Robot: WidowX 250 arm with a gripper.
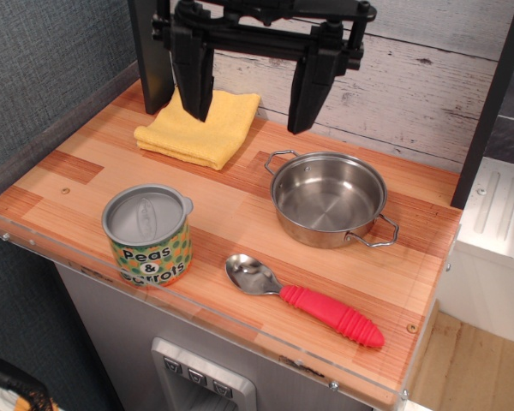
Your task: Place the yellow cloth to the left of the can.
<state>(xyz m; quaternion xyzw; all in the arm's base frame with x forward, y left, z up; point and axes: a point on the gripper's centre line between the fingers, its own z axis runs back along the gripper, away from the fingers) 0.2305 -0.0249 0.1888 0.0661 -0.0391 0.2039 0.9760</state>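
Note:
The yellow cloth (pixel 201 128) lies folded at the back left of the wooden tabletop (pixel 231 201). The can (pixel 148 237), with a grey lid and a "Peas & Carrots" label, stands upright near the front left edge. My black gripper (pixel 253 111) hangs over the back of the table with its fingers wide apart. The left finger (pixel 195 81) is in front of the cloth's back edge; the right finger (pixel 313 90) is to the right of the cloth. It holds nothing.
A shiny steel pot (pixel 328 199) with two handles sits right of centre. A spoon (pixel 304 298) with a red handle lies in front of it. A white wall runs along the back, a grey wall on the left.

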